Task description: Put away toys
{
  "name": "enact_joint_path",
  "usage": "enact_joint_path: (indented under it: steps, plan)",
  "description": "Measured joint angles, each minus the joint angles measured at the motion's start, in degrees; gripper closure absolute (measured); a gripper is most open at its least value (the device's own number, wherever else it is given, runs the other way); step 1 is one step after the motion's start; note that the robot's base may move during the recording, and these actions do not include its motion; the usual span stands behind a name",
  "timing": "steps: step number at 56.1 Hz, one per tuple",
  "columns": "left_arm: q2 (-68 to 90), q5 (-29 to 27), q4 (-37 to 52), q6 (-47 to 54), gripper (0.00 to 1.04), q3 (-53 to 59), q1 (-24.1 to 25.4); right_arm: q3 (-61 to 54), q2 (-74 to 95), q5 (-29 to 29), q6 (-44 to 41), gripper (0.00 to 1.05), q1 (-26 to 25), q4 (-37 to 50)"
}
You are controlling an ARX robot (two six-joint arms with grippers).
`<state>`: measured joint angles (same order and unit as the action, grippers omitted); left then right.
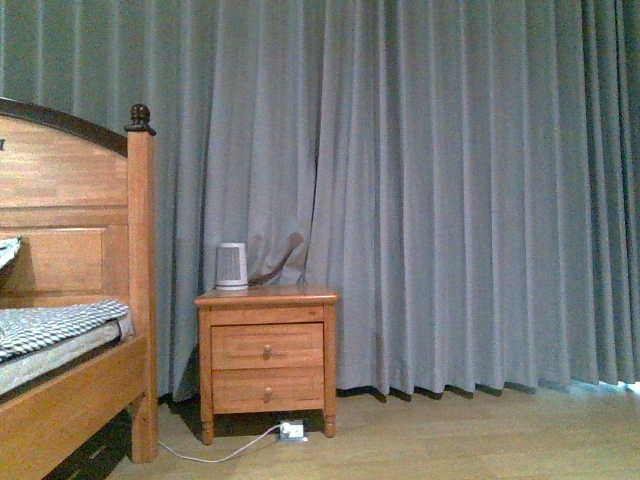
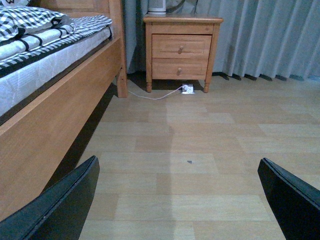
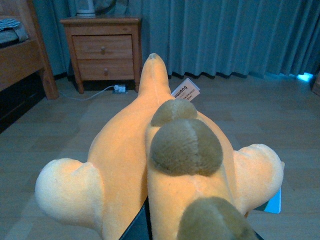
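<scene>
The yellow-orange plush animal [image 3: 135, 165] fills the right wrist view, with brown-olive patches, stubby pale limbs and a small white tag [image 3: 186, 93]. My right gripper [image 3: 200, 232] is shut on it, its dark fingers mostly buried under the fabric. The toy hangs above the wooden floor. My left gripper [image 2: 180, 200] is open over bare floorboards, with nothing between its black fingers [image 2: 60, 205]. Neither arm appears in the front view.
A wooden nightstand [image 1: 266, 355] with two drawers stands against grey curtains [image 1: 450, 190], a white appliance [image 1: 232, 266] on top and a power strip with cable [image 1: 291, 430] under it. A wooden bed [image 1: 70, 330] with checked bedding lies to the left.
</scene>
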<state>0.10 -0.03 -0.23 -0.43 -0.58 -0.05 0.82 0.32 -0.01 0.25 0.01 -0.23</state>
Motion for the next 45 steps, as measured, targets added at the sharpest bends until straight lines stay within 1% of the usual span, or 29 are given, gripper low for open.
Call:
enact_joint_path:
  steps: [45]
  plan:
    - [0.0, 0.02, 0.0, 0.0, 0.06, 0.0, 0.0, 0.0, 0.0, 0.02, 0.0, 0.97, 0.0, 0.0]
